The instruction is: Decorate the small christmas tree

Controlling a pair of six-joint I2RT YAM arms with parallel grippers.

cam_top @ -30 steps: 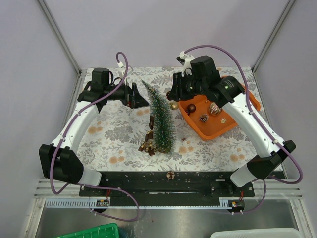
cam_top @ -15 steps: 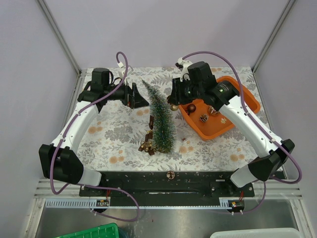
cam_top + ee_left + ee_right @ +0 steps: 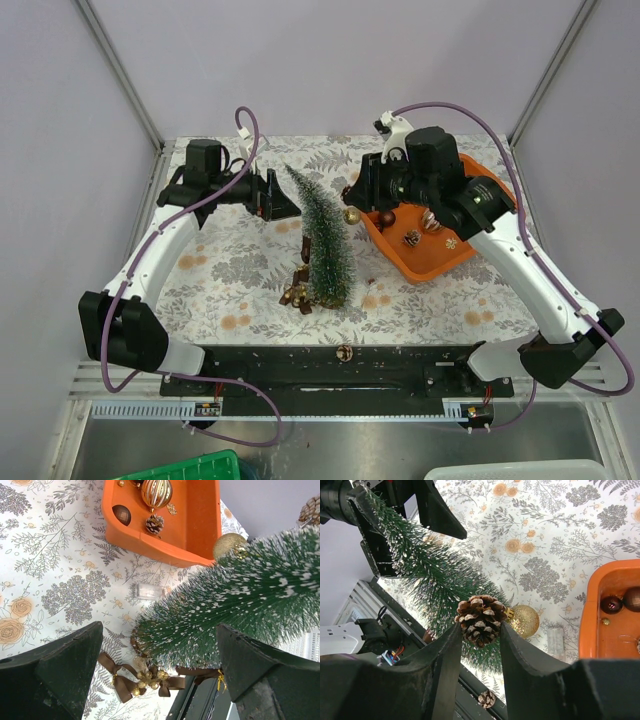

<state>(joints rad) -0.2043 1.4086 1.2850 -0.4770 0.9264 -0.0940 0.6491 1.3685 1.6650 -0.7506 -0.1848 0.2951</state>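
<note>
We see right gripper [image 3: 479, 630] clamped on scaly brown pinecone [image 3: 480, 616] by bristly, frost-tipped small christmas tree [image 3: 420, 565]; left gripper [image 3: 157, 632] spread wide.

Your table [image 3: 230, 290] is covered by a pale cloth printed with grey leaves and tan roses. Take the tree [image 3: 326, 245] as your marker: it stands on the cloth near the middle. Just right of it, toward the far side, you have the orange tray [image 3: 440, 262] resting flat on the cloth. Touching the tree's foot on the left lie brown bows [image 3: 297, 295] with gold beads. Between the tree and the tray lies a small clear block [image 3: 146, 591]. In front of the tree, on the black rail [image 3: 260, 358] at the near edge, sits a loose cone [image 3: 344, 352].
</note>
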